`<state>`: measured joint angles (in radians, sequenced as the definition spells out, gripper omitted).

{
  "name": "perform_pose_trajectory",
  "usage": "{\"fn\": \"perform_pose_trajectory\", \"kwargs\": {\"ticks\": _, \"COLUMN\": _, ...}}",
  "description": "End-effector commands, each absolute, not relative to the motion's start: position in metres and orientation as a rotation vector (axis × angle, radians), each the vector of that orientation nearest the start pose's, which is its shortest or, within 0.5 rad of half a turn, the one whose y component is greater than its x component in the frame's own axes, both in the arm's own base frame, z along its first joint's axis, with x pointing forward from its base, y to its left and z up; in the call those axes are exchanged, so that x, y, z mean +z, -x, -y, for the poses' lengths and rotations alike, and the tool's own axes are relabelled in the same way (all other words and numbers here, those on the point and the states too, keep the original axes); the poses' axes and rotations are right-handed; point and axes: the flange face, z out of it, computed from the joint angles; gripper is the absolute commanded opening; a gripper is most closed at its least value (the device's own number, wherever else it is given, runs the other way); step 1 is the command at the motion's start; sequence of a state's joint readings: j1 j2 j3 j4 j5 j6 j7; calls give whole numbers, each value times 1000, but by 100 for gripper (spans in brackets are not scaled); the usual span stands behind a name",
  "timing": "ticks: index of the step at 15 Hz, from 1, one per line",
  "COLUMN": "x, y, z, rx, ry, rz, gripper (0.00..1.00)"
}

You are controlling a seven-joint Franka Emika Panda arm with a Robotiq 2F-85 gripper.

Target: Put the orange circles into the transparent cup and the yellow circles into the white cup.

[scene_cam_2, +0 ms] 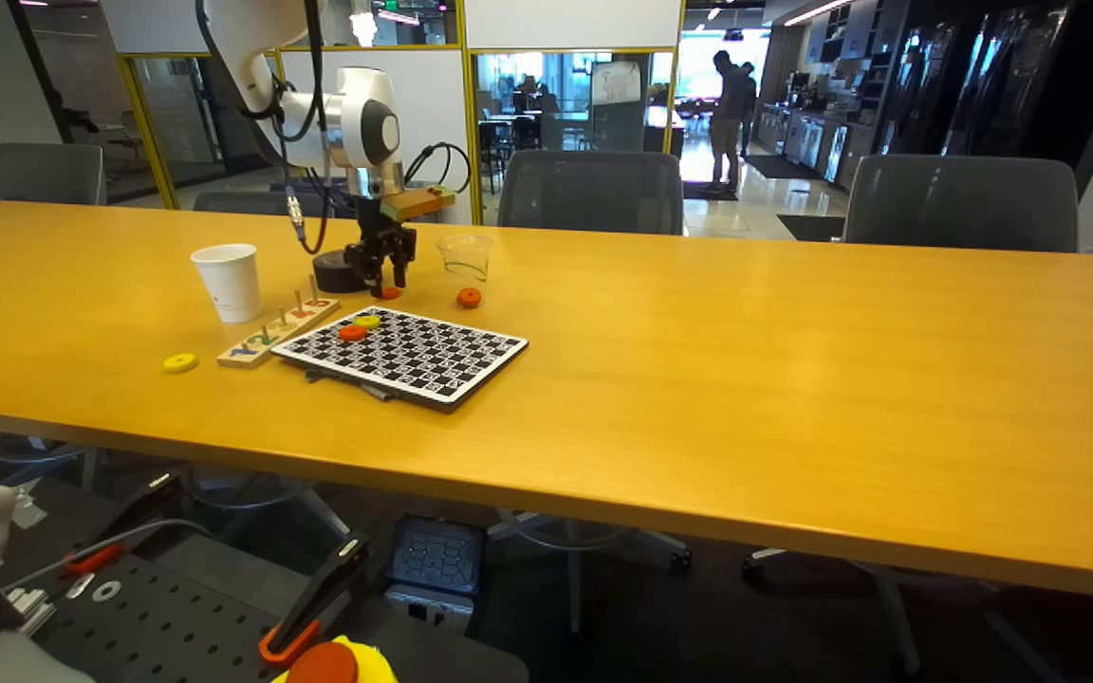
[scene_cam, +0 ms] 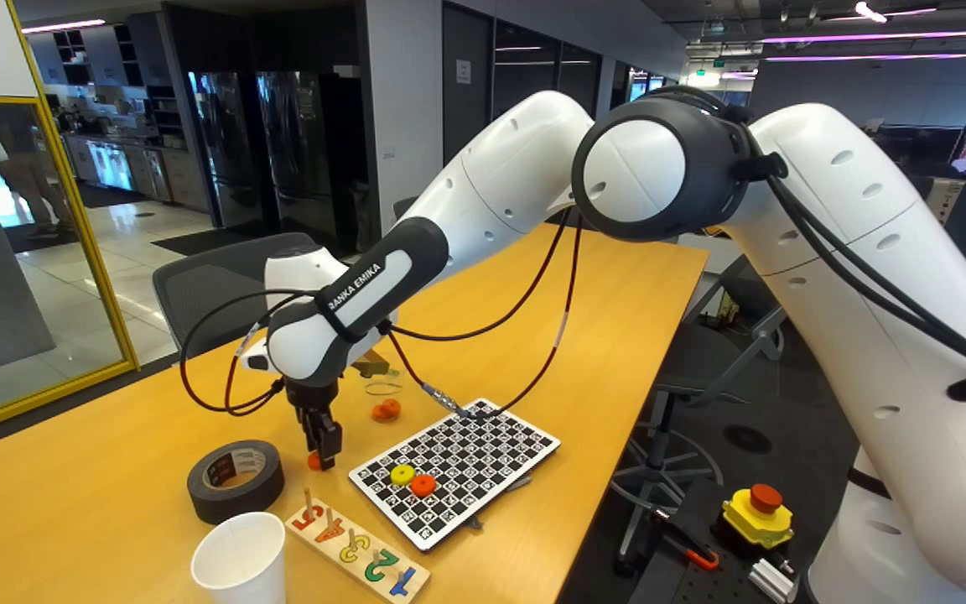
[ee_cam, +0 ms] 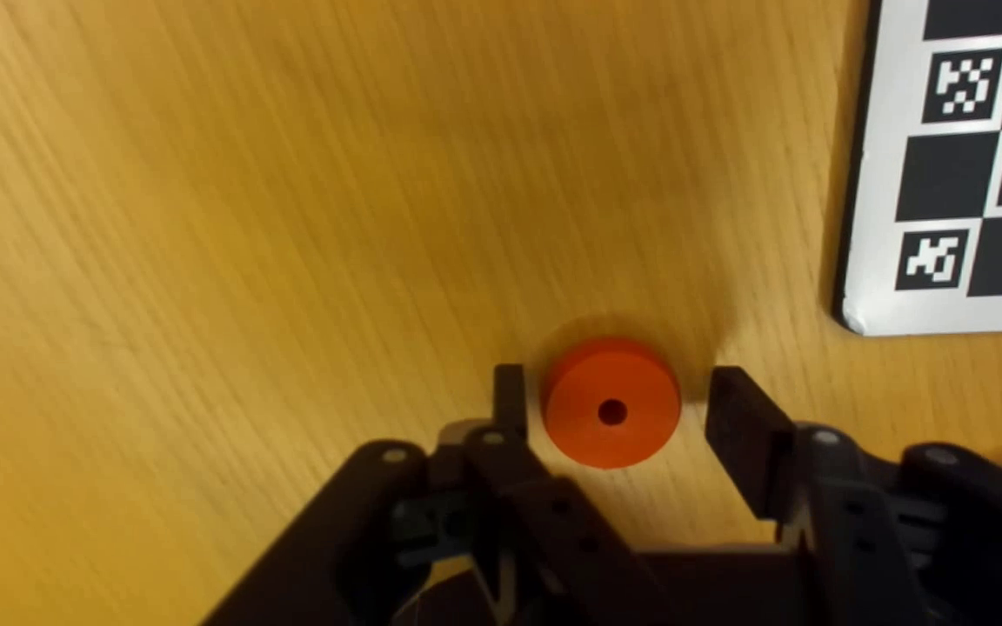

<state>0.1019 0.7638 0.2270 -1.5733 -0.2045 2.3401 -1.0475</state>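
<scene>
A: State the condition of the pincer [ee_cam: 616, 407].
B: The pincer stands spread slightly wider than the target orange disc [ee_cam: 611, 387] on the tabletop [ee_cam: 292, 261]. A gap shows at either side of the disc; nothing is held.
A: Which transfers appear complete?
B: At least one loaded orange disc [scene_cam_2: 469, 298] appears to lie in the transparent cup [scene_cam_2: 464, 258]; the count is unclear. The white cup [scene_cam_2: 231, 285] shows no disc, but its inner base is hidden.
A: List outstanding items.
B: Orange: the target, plus an uncollected orange disc [scene_cam: 423, 485] on the checkerboard [scene_cam: 483, 457]. Yellow: one yellow disc [scene_cam: 402, 475] just beside it, another yellow disc [scene_cam_2: 180, 362] on the tabletop near the peg board [scene_cam_2: 273, 334].
</scene>
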Motion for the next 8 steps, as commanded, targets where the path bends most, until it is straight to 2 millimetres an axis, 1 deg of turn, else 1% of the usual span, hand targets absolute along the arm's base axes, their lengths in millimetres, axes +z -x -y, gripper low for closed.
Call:
{"fn": "perform_pose_trajectory", "kwargs": {"ticks": 1, "x": 206, "y": -680, "z": -206, "rx": -59, "ry": 2324, "rz": 2082, "gripper": 27}}
{"fn": "perform_pose_trajectory", "kwargs": {"ticks": 2, "x": 205, "y": -680, "z": -206, "rx": -58, "ry": 2324, "rz": 2081, "gripper": 20}}
{"fn": "perform_pose_trajectory", "kwargs": {"ticks": 3, "x": 206, "y": -681, "z": -206, "rx": -61, "ry": 2324, "rz": 2081, "gripper": 19}}
{"fn": "perform_pose_trajectory", "kwargs": {"ticks": 4, "x": 206, "y": -681, "z": -206, "rx": -58, "ry": 2325, "rz": 2079, "gripper": 22}}
{"fn": "perform_pose_trajectory", "kwargs": {"ticks": 5, "x": 206, "y": -681, "z": -205, "rx": -58, "ry": 2328, "rz": 2076, "gripper": 22}}
{"fn": "perform_pose_trajectory", "kwargs": {"ticks": 8, "x": 218, "y": -683, "z": -199, "rx": -40, "ry": 2373, "rz": 2050, "gripper": 21}}
